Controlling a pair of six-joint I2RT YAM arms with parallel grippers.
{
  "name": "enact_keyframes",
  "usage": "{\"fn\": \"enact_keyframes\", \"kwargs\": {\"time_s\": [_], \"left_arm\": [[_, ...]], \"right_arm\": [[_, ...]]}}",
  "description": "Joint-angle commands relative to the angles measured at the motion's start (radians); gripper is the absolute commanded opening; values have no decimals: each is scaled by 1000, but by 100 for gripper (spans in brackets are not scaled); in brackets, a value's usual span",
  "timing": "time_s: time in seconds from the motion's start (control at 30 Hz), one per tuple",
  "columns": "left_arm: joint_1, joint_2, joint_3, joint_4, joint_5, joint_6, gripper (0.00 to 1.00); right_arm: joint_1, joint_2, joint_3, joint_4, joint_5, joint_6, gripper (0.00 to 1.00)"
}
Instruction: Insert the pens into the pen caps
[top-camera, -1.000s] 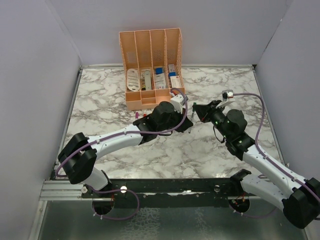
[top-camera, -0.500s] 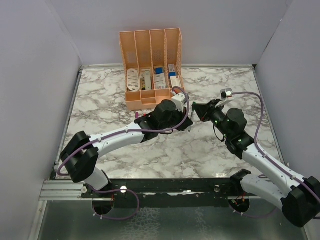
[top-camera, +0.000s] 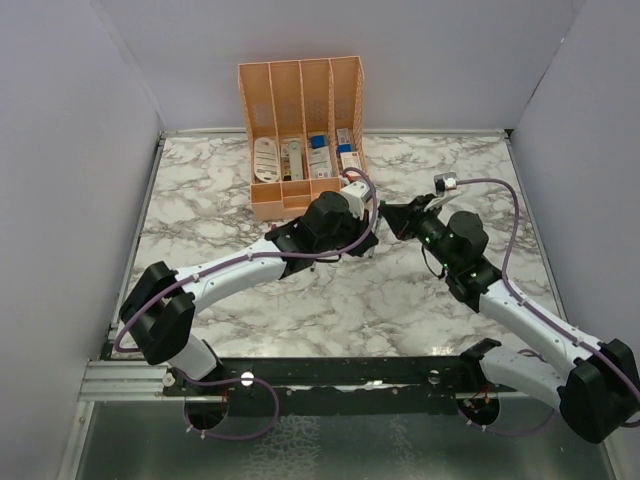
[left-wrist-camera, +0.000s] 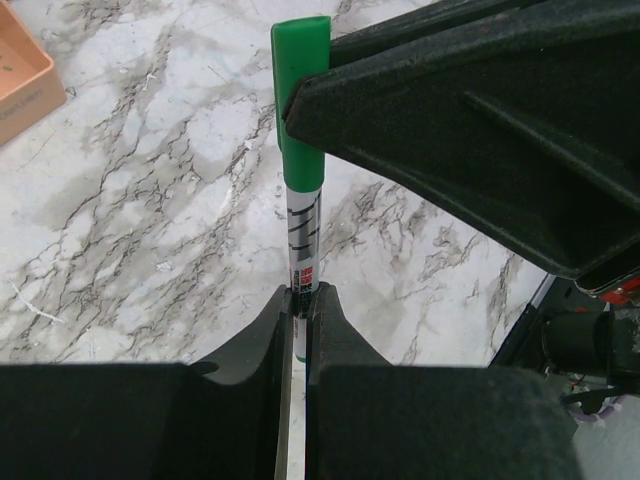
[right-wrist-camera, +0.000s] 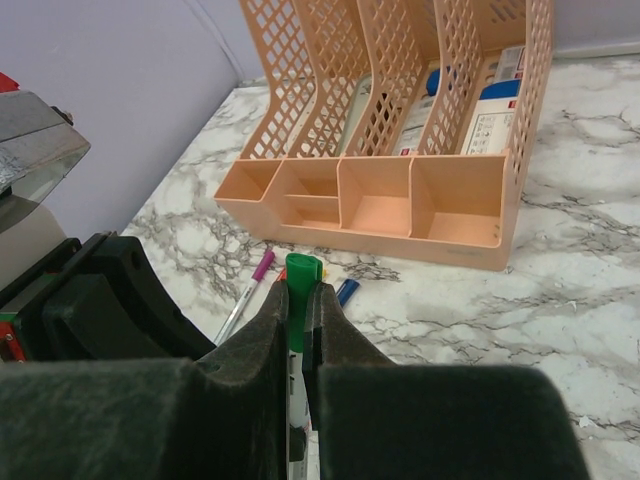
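Marble table (top-camera: 200, 180), peach organiser (top-camera: 300, 100) far. Left gripper (left-wrist-camera: 298, 295) clamps green pen (left-wrist-camera: 302, 225) low on barrel; right gripper (right-wrist-camera: 299, 300) pinches green cap (left-wrist-camera: 300, 90). Likely light, stiff, slick plastic: grip mid-barrel, align axes.

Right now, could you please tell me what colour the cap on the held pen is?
The cap on the pen is green, clearest in the left wrist view.
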Motion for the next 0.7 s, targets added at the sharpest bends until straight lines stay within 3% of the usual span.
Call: {"fn": "enact_keyframes", "kwargs": {"time_s": [0.0, 0.47, 0.67], "left_arm": [[47, -41, 114, 260, -87, 18, 0], [60, -46, 138, 251, -98, 58, 0], [63, -33, 142, 170, -84, 55, 0]], "right_arm": [[19, 47, -38, -236, -154, -20, 1], [37, 111, -28, -271, -184, -40, 1], [39, 109, -3, -264, -150, -39, 1]]}}
